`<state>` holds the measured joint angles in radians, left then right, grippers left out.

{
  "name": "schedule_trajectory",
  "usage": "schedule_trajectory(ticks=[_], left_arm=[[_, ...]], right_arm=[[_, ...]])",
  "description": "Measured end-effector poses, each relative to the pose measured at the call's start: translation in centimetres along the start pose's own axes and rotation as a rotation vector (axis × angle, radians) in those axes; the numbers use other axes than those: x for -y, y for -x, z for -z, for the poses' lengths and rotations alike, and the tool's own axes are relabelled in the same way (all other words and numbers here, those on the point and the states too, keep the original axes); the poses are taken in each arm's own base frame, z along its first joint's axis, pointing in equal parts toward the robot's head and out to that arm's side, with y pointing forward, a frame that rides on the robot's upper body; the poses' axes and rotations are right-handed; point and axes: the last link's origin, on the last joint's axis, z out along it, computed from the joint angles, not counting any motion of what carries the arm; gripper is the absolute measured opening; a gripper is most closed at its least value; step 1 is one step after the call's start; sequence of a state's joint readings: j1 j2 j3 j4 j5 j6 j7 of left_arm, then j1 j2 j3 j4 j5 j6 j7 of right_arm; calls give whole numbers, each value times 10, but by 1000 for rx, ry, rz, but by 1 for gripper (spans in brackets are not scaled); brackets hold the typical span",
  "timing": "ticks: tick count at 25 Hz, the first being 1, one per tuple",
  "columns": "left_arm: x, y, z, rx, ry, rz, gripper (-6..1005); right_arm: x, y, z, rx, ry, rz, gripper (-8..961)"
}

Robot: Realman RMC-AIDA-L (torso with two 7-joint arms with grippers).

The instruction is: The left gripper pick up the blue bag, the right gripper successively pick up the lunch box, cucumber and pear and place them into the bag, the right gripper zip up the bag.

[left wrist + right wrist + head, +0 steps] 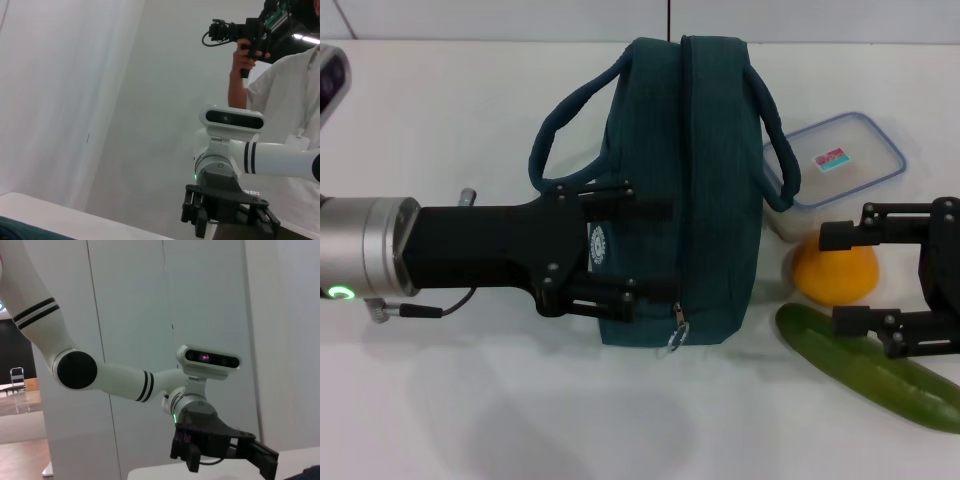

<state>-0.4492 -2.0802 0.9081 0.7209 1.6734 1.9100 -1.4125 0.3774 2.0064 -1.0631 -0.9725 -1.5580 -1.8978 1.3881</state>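
From the head view, you see the left gripper [660,250] spread wide against the soft blue bag [695,190], probably to grasp it. The right gripper [835,280] stands wide over the round pear [835,272], beside the long cucumber [875,370] and the plastic lunch box [840,160].

The left wrist view shows the right gripper far off.

The right wrist view shows only the left gripper.

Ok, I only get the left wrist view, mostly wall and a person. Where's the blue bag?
Observer: The blue bag lies on the table. The left gripper is open over its side.
Operator: Is the lunch box inside?
Observer: No. The lunch box, orange fruit and cucumber sit beside the bag, on the robot's right.
Operator: And the other gripper?
Observer: The right gripper is open, held well above the orange fruit.
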Motion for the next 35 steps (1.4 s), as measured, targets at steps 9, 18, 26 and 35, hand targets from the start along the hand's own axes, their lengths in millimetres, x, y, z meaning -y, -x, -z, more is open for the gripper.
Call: schedule_trajectory(ticks=[9, 18, 26, 35], left_arm=[[0, 1, 0, 0, -1, -6, 887], [1, -2, 0, -4, -1, -10, 887], [2, -30, 12, -100, 16, 18, 886], [46, -77, 18, -11, -211, 346, 886]], right_arm=[[0, 0, -1, -8, 7, 0, 671], [2, -2, -4, 0, 14, -13, 665], [3, -4, -2, 7, 10, -22, 660], [2, -6, 0, 10, -2, -6, 654]])
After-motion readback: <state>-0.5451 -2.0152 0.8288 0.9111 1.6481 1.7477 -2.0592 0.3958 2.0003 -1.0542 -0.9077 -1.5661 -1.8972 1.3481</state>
